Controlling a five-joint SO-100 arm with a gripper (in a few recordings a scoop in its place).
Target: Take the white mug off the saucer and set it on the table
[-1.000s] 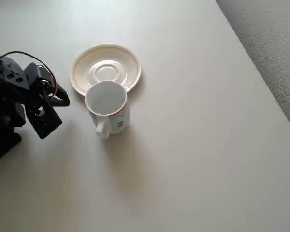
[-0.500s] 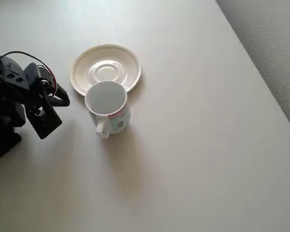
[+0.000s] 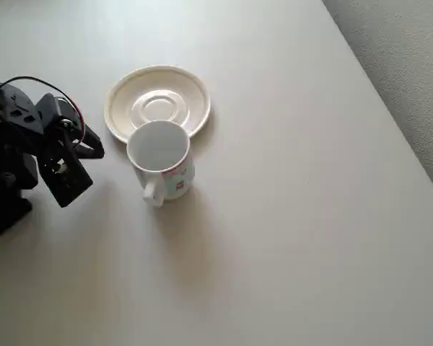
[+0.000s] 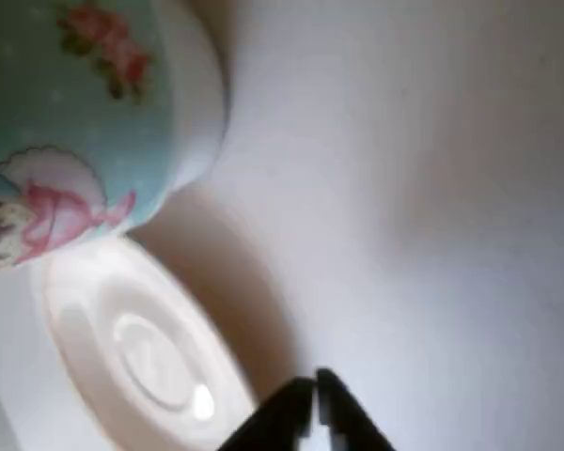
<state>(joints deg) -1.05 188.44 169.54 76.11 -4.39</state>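
Wrist view shows the black tips of the gripper (image 4: 315,399) at the bottom edge, the jaws pressed together with nothing between them. Just past the tips lies the saucer (image 4: 136,352), blurred and bright, its ringed centre well visible. Above it in that picture looms the white mug (image 4: 85,113), very close to the lens, its side printed pale teal with red and pink figures; its shadow falls across the table (image 4: 432,207) away from the saucer.

From the overhead view, the gripper (image 3: 94,150) sits at the left of the picture on the dark arm, its tips pointing right toward the mug and clear of it. The white mug (image 3: 161,160) stands upright, open mouth up, loop handle pointing toward the bottom of the picture. It stands on the table (image 3: 296,216) just below the saucer (image 3: 157,103); from above, its rim overlaps the saucer's near edge, and I cannot tell whether they touch. The saucer's well is bare. A strip of grey textured floor (image 3: 411,65) runs along the table's right edge.
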